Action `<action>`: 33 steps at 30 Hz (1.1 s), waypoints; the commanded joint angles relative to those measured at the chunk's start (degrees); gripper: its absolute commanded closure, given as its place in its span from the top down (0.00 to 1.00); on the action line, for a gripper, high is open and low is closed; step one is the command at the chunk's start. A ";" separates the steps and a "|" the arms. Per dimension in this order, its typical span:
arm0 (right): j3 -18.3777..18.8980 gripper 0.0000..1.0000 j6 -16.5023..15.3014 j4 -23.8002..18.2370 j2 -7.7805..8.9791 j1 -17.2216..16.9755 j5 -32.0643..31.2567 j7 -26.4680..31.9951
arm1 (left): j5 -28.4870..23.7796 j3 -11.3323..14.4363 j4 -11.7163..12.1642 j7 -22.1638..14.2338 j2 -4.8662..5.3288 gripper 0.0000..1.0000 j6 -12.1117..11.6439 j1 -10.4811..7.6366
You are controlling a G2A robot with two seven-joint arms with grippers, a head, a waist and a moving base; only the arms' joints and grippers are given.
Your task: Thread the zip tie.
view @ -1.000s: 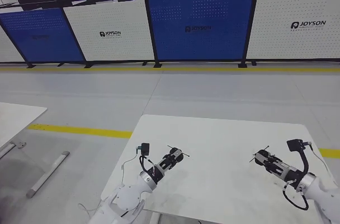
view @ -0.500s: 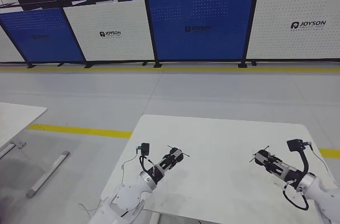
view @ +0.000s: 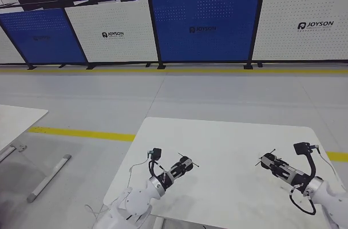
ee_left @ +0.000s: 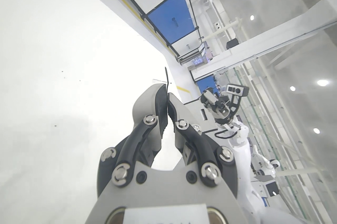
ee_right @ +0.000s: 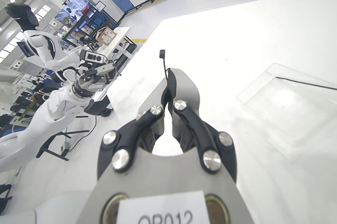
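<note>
Shifted right and nearer, the left tool (ee_left: 167,93) is closed on a thin black strip (ee_left: 166,76). A zip tie (ee_right: 163,64) is clamped in the right tool (ee_right: 168,88) over the bench (view: 231,143).

Tabletop (view: 231,143): we log the left hand (view: 188,162) over its near left part and the right hand (view: 266,158) over its near right part, well apart. Thin strip (ee_left: 166,75) pinched in the left hand; zip tie (ee_right: 163,62) pinched in the right. We place a tray (ee_right: 252,88) on the tabletop near the right hand, with a second zip tie (ee_right: 305,81) lying in it.
</note>
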 commanded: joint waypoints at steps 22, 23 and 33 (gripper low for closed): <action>0.00 0.00 0.00 0.00 0.00 0.00 0.00 0.00 | -2.94 4.64 3.28 6.88 -1.38 0.00 -2.49 -3.20; 0.00 0.00 0.00 0.00 0.00 0.00 0.00 0.00 | -3.01 4.69 3.50 6.99 -1.40 0.00 -2.66 -3.31; 0.00 0.00 0.00 0.00 0.00 0.00 0.00 0.00 | -3.01 4.69 3.50 6.99 -1.40 0.00 -2.66 -3.31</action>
